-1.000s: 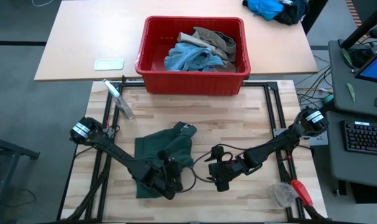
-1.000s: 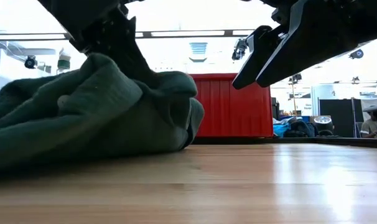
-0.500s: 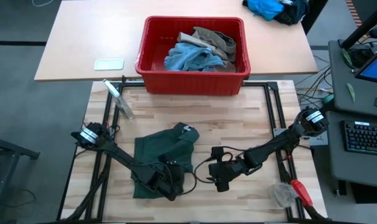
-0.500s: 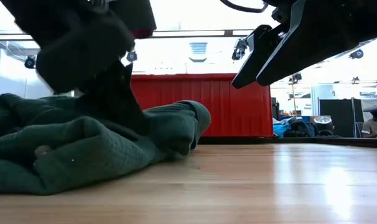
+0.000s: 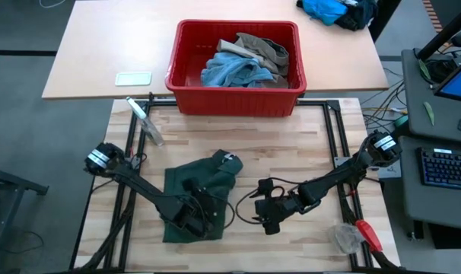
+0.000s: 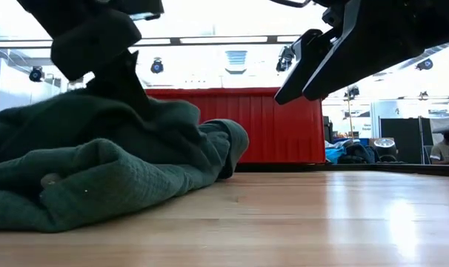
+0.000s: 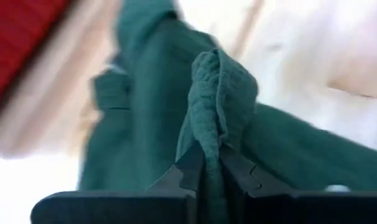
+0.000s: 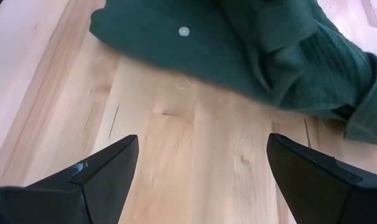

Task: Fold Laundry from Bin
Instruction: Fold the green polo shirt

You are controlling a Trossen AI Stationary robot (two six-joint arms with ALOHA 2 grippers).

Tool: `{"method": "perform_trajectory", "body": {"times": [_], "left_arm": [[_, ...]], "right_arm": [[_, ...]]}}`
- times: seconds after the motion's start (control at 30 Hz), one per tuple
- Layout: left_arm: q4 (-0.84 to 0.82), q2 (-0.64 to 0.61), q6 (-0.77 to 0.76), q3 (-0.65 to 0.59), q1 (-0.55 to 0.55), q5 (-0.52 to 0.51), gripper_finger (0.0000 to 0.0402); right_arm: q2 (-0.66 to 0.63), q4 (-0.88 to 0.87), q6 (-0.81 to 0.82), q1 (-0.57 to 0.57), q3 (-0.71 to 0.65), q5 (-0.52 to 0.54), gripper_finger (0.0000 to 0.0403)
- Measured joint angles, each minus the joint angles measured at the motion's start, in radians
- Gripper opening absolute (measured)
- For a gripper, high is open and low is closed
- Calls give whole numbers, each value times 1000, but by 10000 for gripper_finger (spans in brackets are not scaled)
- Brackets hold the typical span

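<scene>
Surface: a pale wooden butcher-block table [image 5: 291, 144] is seen from above, with a second, smooth tan tabletop [image 5: 101, 53] joined behind it; bright ceiling lights of the room are seen beyond in the low view.
Left gripper: the left gripper [image 5: 191, 215] is set on the near part of the green garment, and its two dark fingers [image 7: 191, 168] are clenched on a raised ridge of the fabric, as shown in the left wrist view.
Right gripper: the right gripper [image 5: 267, 207] is held just beside the green garment, on its right, above bare wood; its fingers [image 8: 107, 165] are spread wide and nothing is held between them.
Garment on the table: the crumpled dark green textured shorts [image 5: 200, 186] are laid on the wooden table, well in front of the red bin; a fold is lifted where it is pinched.
Bin: the bright red rectangular plastic bin [image 5: 186, 46] is placed on the tan tabletop, at the seam with the wooden table.
Bin contents: a light blue denim piece [image 5: 230, 72] and a khaki-taupe piece [image 5: 265, 47] are heaped inside the red bin, the khaki one farther back.
Beyond the bin: a bright blue cloth heap with black [image 5: 333, 11] is lying at the far right corner behind the red bin.
</scene>
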Motion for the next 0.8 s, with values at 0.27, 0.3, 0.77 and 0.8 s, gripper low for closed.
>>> {"method": "perform_trajectory", "body": {"times": [0.27, 0.3, 0.77, 0.8], "left_arm": [[-253, -45, -132, 0, 2, -72, 12], [-287, -47, -161, 0, 3, -84, 14], [-770, -49, -841, -8, 7, -47, 41], [-774, -49, -848, -11, 7, -39, 44]], "right_arm": [[0, 30, 0, 0, 0, 0, 343], [0, 37, -1, -1, 0, 0, 343], [0, 89, -8, -9, 0, -2, 343], [0, 96, -8, -9, 0, -2, 343]]}}
